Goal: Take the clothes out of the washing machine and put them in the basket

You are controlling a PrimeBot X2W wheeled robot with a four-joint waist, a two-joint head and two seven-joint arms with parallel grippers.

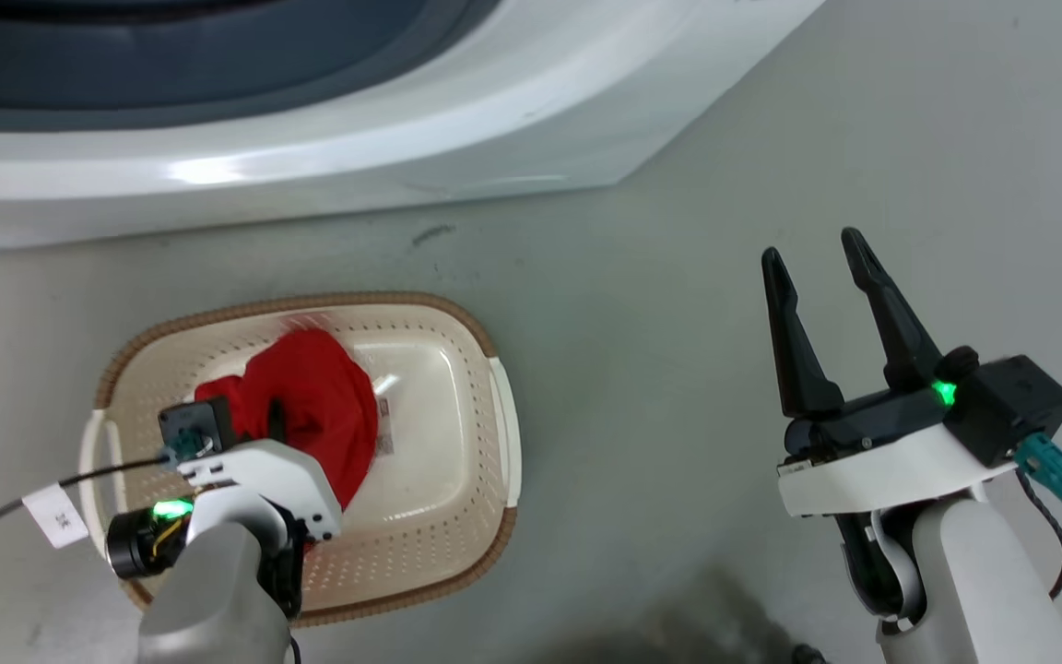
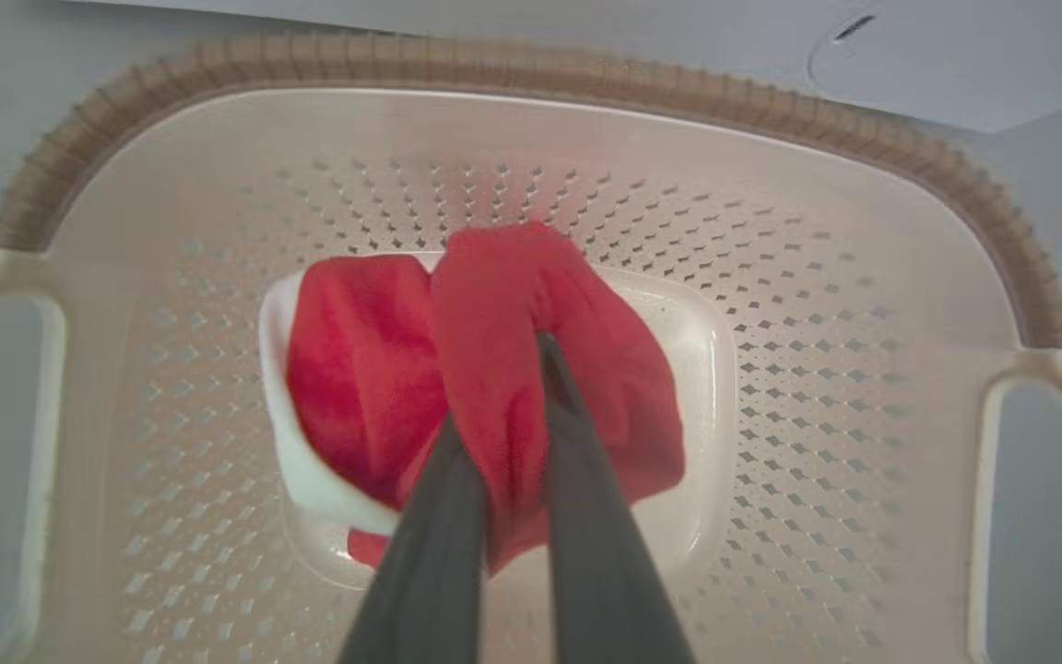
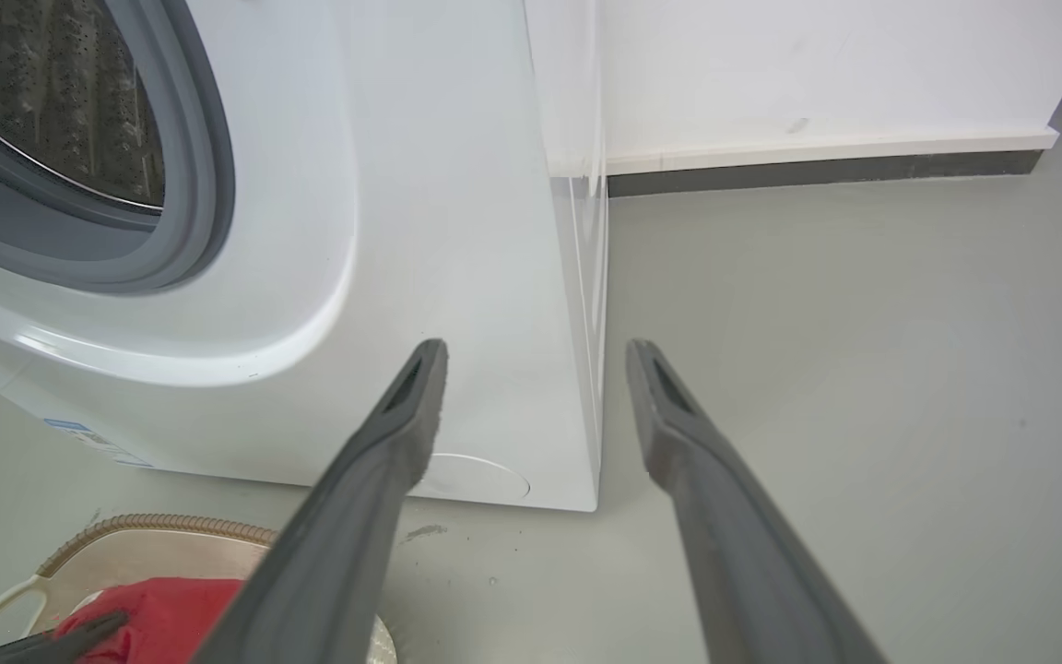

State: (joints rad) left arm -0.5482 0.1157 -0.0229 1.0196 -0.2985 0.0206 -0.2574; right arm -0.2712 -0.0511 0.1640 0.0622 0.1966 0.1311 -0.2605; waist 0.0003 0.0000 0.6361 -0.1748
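Note:
The cream basket point(image 1: 492, 387) with a brown rim stands on the floor in front of the white washing machine point(image 1: 310, 157). Red clothes point(image 1: 328, 397) lie bunched on its bottom. My left gripper point(image 1: 277, 420) reaches down into the basket. In the left wrist view, the left gripper point(image 2: 503, 397) is shut on a fold of the red clothes point(image 2: 513, 304), just above the basket point(image 2: 817, 369) floor. My right gripper point(image 1: 812, 249) hovers open and empty over bare floor to the basket's right. In the right wrist view, the right gripper point(image 3: 536, 355) points at the washing machine point(image 3: 402, 231) corner, its steel drum point(image 3: 52, 92) visible.
Grey floor point(image 1: 660, 304) stretches between the basket and my right arm. A white wall with a dark skirting strip point(image 3: 817, 171) runs behind the machine. The basket's corner point(image 3: 153, 535) and the red clothes point(image 3: 171, 599) show at the right wrist view's lower left.

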